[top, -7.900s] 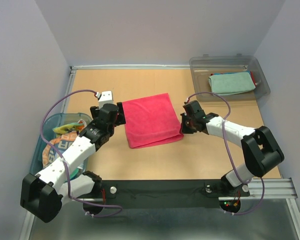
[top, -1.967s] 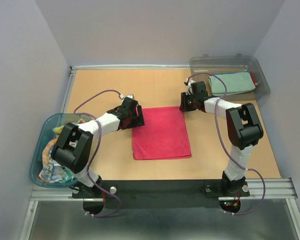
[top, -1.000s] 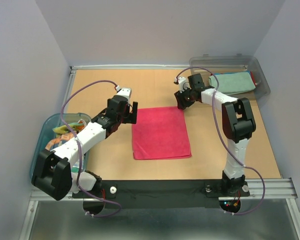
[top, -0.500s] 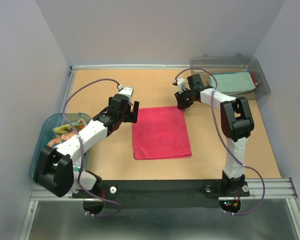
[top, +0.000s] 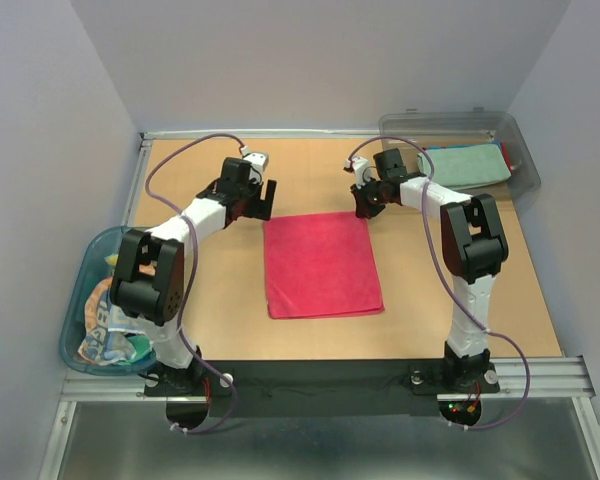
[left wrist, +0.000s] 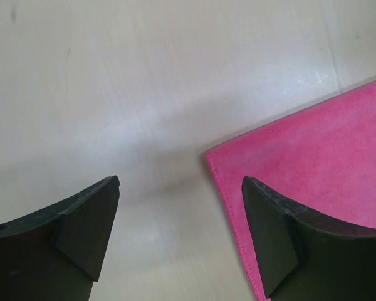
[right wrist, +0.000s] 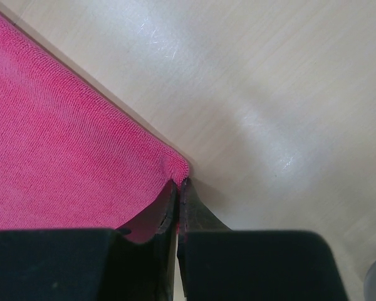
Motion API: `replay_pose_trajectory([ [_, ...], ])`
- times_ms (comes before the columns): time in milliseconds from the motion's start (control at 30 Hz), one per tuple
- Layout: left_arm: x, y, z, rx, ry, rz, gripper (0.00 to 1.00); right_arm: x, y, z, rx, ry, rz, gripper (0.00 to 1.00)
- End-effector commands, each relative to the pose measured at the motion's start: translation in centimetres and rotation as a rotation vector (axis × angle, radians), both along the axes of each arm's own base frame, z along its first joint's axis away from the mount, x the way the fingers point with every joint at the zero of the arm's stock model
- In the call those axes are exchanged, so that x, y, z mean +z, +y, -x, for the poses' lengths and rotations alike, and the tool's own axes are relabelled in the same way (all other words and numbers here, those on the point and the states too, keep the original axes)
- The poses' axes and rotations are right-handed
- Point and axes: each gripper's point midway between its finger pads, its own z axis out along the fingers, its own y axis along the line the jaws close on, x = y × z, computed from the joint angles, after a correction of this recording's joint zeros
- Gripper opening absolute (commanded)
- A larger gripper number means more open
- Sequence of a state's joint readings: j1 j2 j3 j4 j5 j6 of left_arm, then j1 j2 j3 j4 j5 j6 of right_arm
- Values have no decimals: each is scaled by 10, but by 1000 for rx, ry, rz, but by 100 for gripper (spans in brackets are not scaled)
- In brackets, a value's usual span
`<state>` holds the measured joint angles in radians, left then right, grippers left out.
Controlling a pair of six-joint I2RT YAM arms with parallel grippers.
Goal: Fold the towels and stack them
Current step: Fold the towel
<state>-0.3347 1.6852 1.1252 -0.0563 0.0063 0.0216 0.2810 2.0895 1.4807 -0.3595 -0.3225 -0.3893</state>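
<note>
The pink towel [top: 322,265] lies flat mid-bench [top: 230,320], its long axis running near to far. The right pincer [right wrist: 178,188] pinches its far right corner. The left pincer [left wrist: 180,185] gapes wide, with the far left corner just ahead.

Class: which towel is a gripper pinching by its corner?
The pink towel, held by the right gripper; the teal towel sits in the clear bin, other towels in the blue tub.
</note>
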Motion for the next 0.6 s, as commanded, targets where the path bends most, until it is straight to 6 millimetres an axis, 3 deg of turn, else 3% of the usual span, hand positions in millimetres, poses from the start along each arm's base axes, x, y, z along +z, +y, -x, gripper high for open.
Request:
replay_pose_trajectory([
  [0,10,-29,-12,-209,-7,27,88,-31,-19,16,-15,71,80,0],
  [200,-16,-42,-18,-298,87,36,72,-30,-20,17,-19,71,86,1],
  [300,-21,-51,-16,-360,105,61,70,-30,-21,17,-23,72,90,1],
  [567,-40,-41,-19,-352,152,24,64,-34,-22,18,-27,80,95,1],
])
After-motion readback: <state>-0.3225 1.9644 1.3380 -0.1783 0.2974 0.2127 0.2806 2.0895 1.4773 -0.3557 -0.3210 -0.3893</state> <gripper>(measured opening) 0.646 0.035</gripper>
